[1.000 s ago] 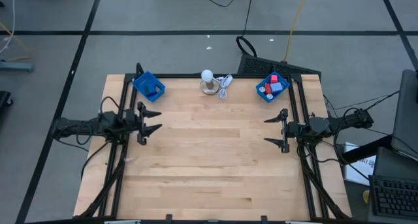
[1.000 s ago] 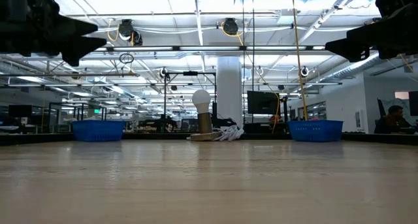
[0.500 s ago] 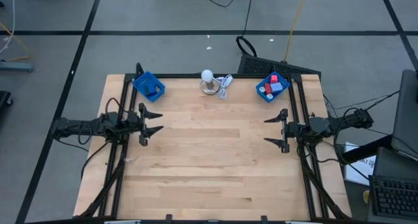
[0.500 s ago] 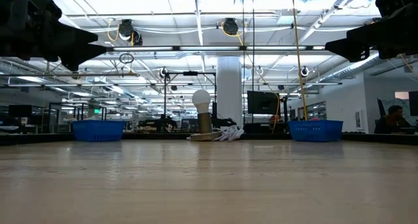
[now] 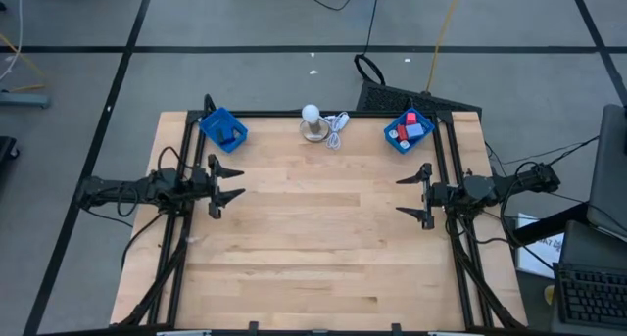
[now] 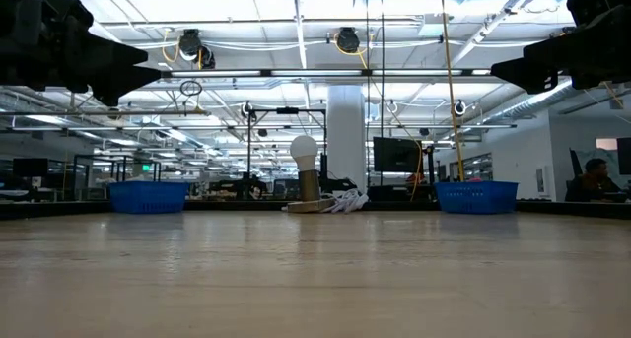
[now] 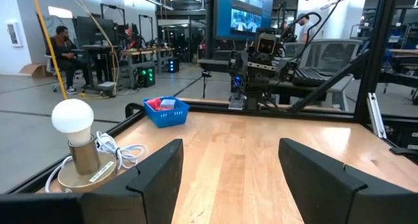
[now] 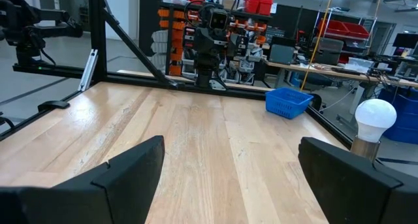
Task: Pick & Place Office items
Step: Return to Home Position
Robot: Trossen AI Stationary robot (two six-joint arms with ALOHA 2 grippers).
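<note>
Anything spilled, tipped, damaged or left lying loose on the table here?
Nothing stands out. The office items sit inside the left tray and right tray at the far corners; the bulb stands upright between them, cord beside it; left gripper and right gripper are open and empty.

Grey floor [image 5: 245, 76] with dark lines surrounds the wooden desk [image 5: 313, 248]. Behind, a white column [image 6: 346, 131] stands under bright ceiling lights [image 6: 246, 3]; a person [image 7: 63, 48] sits nearby.
</note>
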